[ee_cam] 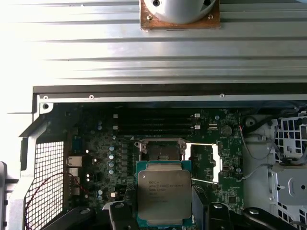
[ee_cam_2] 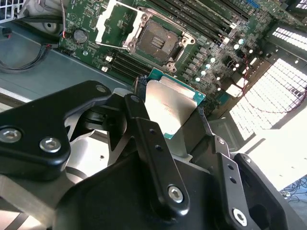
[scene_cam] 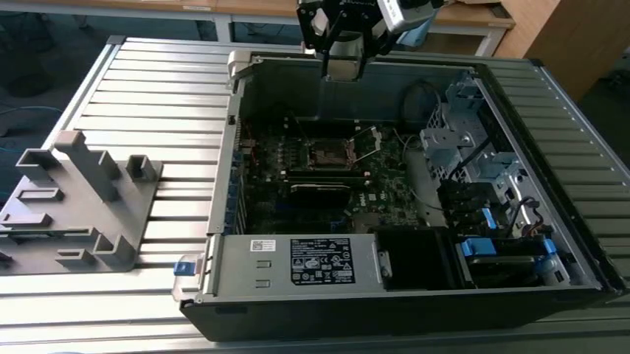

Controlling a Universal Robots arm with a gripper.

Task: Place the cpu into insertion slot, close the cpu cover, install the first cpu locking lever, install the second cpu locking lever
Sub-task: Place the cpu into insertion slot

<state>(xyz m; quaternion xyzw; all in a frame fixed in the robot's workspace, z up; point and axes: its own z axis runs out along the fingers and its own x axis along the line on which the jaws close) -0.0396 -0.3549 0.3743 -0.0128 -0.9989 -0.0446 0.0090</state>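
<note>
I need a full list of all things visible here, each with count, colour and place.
Open desktop computer case: one, black, on the table.
Ribbed metal table: one, silver-grey, under the case.
Moulded plastic fixture: one, grey, at the exterior view's left.
Motherboard: one, green, inside the case.
Square insertion slot: one, dark-centred, on the motherboard, empty.
Windowed metal cpu cover: one, silvery, open beside the slot.
Flat square cpu: one, grey-topped, in the gripper.
Gripper: one, black, shut on the cpu.

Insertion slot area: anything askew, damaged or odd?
Nothing stands out. The insertion slot lies open with the cpu cover swung up beside it, and the claw holds the cpu flat and square above the board.
</note>
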